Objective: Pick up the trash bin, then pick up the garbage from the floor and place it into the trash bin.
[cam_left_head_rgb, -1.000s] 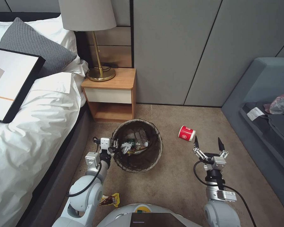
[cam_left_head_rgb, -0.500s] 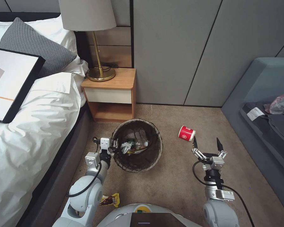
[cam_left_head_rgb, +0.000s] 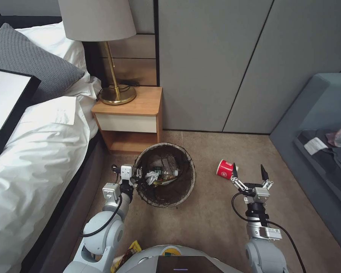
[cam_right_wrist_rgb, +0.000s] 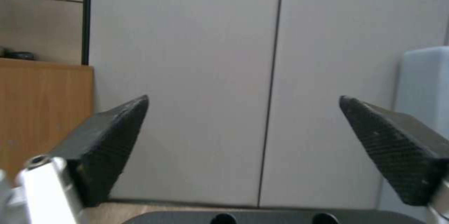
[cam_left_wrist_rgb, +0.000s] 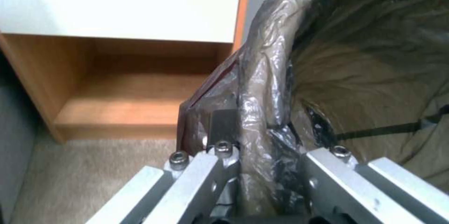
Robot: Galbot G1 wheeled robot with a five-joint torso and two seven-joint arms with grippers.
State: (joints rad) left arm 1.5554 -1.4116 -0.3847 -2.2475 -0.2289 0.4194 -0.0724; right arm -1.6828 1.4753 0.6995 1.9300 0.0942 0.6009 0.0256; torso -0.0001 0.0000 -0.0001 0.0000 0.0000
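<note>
Red paper cup (cam_left_head_rgb: 225,169) on floor, just beside spread-fingered right gripper (cam_left_head_rgb: 248,173). Left gripper (cam_left_head_rgb: 137,175) clamps trash bin (cam_left_head_rgb: 188,182) rim, near nightstand (cam_left_head_rgb: 129,117).

open carpet (cam_left_head_rgb: 208,220) is lying around the red cup (cam_left_head_rgb: 225,169), the spread right gripper (cam_left_head_rgb: 248,173) hovering just beside it; the trash bin (cam_left_head_rgb: 185,189), nightstand (cam_left_head_rgb: 129,121) and sofa (cam_left_head_rgb: 314,151) are hemming the patch.
</note>
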